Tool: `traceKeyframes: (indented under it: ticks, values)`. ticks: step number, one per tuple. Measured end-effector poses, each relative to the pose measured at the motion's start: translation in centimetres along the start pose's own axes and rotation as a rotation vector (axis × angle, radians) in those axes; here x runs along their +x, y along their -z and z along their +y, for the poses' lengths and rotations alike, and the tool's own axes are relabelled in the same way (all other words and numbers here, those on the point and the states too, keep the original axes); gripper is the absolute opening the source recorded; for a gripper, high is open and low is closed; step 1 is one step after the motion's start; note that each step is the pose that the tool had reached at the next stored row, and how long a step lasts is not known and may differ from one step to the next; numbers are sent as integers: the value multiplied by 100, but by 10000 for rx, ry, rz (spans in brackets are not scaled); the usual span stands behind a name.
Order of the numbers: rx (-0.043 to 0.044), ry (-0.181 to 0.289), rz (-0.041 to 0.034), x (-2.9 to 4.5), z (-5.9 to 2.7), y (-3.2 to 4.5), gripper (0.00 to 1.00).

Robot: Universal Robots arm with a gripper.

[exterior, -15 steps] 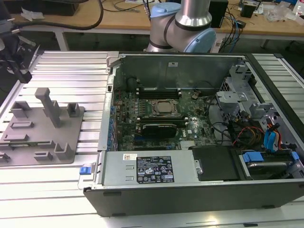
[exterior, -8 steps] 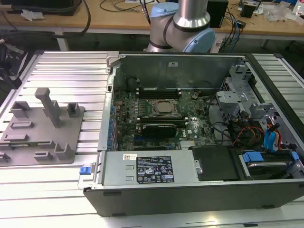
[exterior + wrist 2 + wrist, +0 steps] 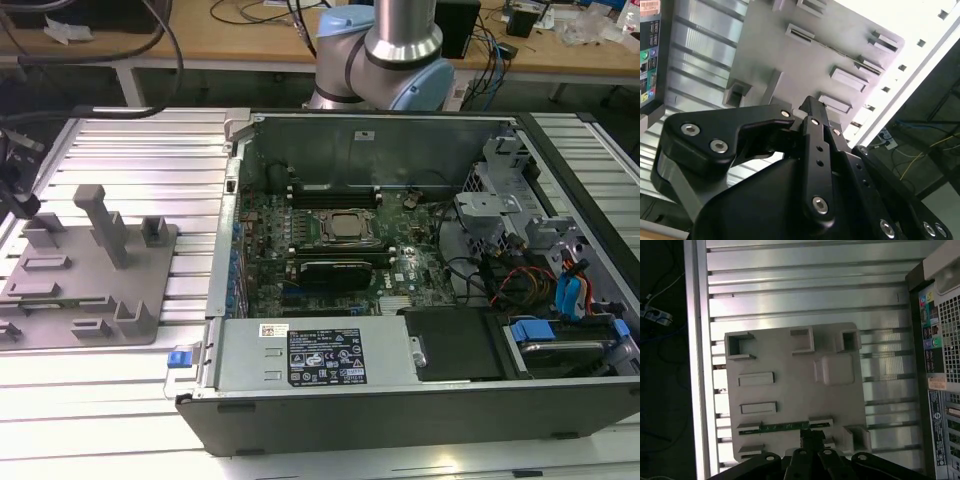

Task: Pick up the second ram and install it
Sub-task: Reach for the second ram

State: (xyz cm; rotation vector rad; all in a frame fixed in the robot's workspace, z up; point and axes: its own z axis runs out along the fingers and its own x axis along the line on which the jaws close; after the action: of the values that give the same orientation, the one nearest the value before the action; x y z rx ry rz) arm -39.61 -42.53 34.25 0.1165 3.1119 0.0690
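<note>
1. One gripper [image 3: 811, 434], right over the second ram [image 3: 775, 427]; no contact, grip state: shut, holding nothing.
2. Second ram lying in a slot of the grey fixture plate [image 3: 790, 375], not lifted. Pick and install both judged outstanding.
3. Plate at 9 o'clock of the open computer case [image 3: 400, 140] in the exterior view, well apart from the motherboard [image 3: 400, 270].
4. Raised block [image 3: 857, 436] just beside the stick's end; otherwise open ribbed table [image 3: 805, 285] around the plate.
</note>
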Motion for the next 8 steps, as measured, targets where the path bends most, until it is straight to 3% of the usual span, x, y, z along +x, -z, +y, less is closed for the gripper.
traceKeyframes:
  ticks: [3, 8]
  values:
    - [4, -2, 34, 50, -21, -119, 8]
    - [11, -2, 87, 119, -35, -244, 8]
